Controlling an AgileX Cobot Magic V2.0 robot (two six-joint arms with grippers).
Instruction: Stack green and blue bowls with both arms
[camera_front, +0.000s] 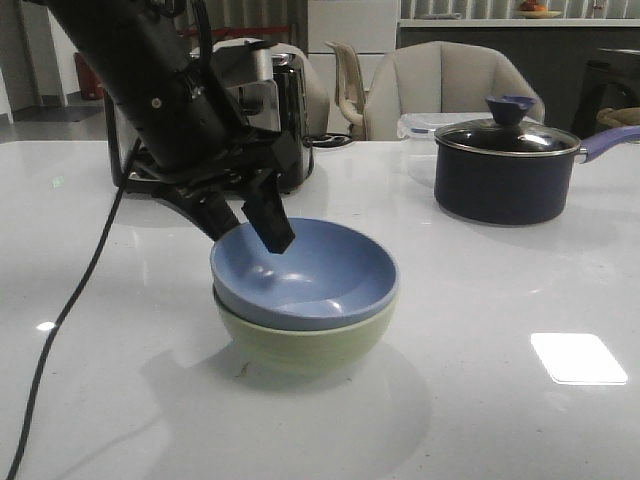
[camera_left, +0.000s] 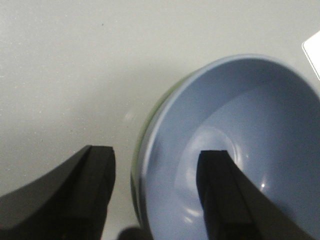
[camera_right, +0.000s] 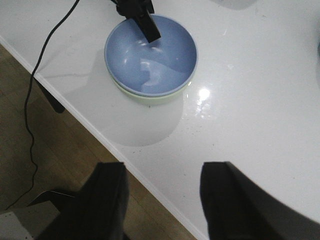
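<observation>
From the front, the dusty blue matte bowl (camera_front: 305, 272) sits nested in the pale sage green bowl (camera_front: 300, 345) on the white table (camera_front: 500, 400), so the left gripper (camera_front: 250, 228), jaws apart astride the blue rim, should lift straight clear; the left wrist view confirms that gap, while the right wrist view alone shows the right gripper (camera_right: 162, 200) open, well off near the table edge.

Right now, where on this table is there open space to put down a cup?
Bare white table lies in front of the dark saucepan and right of the stacked blue bowl and green bowl. It is crowded left of them, where the left gripper straddles the blue rim.
</observation>
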